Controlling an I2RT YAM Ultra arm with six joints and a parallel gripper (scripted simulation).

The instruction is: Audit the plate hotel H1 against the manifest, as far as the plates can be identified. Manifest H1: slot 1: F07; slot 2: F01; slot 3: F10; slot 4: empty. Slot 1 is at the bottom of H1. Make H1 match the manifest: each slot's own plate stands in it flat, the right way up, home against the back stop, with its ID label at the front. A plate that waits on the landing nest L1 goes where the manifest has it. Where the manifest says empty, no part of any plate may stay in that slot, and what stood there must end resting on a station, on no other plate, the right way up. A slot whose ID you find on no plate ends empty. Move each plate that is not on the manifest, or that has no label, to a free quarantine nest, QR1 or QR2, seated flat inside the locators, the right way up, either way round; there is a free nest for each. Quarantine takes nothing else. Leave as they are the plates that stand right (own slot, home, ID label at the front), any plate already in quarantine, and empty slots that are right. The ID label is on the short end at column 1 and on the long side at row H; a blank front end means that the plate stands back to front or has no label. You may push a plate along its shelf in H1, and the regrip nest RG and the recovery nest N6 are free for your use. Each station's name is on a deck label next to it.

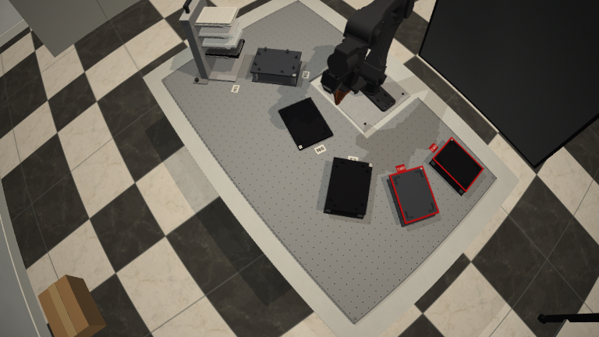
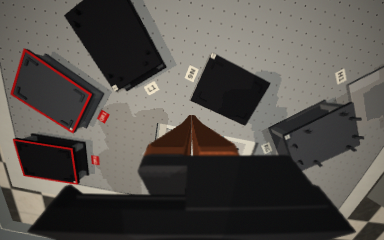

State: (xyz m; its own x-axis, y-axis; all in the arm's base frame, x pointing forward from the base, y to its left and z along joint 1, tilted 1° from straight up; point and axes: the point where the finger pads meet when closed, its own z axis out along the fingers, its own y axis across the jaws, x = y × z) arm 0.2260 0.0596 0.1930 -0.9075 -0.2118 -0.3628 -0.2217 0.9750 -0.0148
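- Gripper (image 1: pixel 340 97): hanging low beside the arm's base, well apart from every plate; its brown fingers are lying pressed together and carrying nothing.
- Plate hotel H1 (image 1: pixel 193 37): standing at the far corner of the deck; pale plates are showing on the upper shelves and a dark plate (image 1: pixel 225 48) lower down; no ID is readable at this size, so which slots already match cannot be told.
- Landing nest L1 (image 1: pixel 349 186): bearing no plate.
- Recovery nest N6 (image 1: pixel 305 122): also bearing no plate, with a pale tag at one corner.
- Quarantine nests: the outer red-framed nest (image 1: pixel 457 164) is looking empty; the inner one (image 1: pixel 413 194) is showing bare locators, apparently free.
- Regrip nest RG (image 1: pixel 275 66): standing beside the hotel, nothing resting on it.
- Progress, as a judgement: nothing is visibly finished; identifying and sorting appear to be lying ahead.
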